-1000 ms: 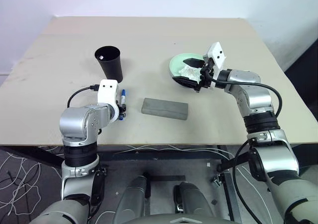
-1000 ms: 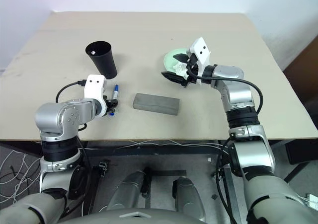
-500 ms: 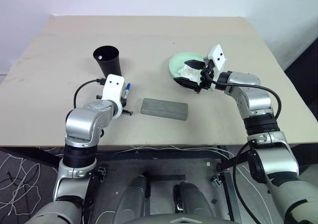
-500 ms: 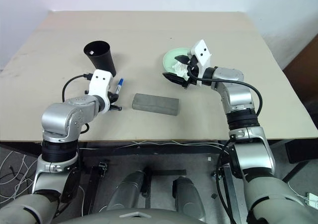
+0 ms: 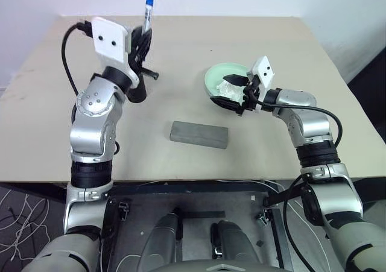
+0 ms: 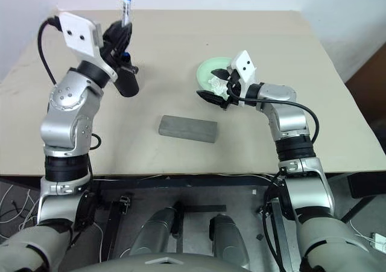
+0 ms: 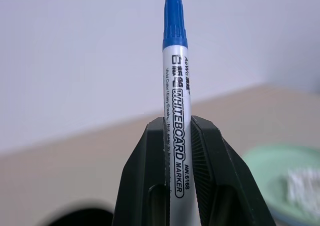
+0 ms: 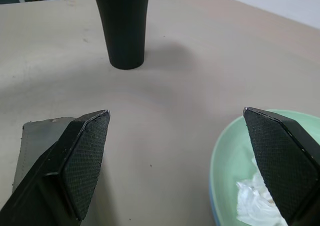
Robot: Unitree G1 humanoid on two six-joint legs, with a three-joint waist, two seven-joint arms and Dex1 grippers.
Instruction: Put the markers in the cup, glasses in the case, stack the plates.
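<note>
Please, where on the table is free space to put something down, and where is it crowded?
Free: the near edge of the table, in front of the grey case, and the far side behind the green plate. Crowded: around that plate, where the right gripper hovers open, and by the cup.

Stereo head cams look fwd and down from above over the table [image 5: 253, 157], while the left wrist cam sits close up along a raised marker [image 7: 175, 121] and the right wrist cam skims low across the tabletop, sharing the cup [image 8: 122, 25] w/ the head pair.
</note>
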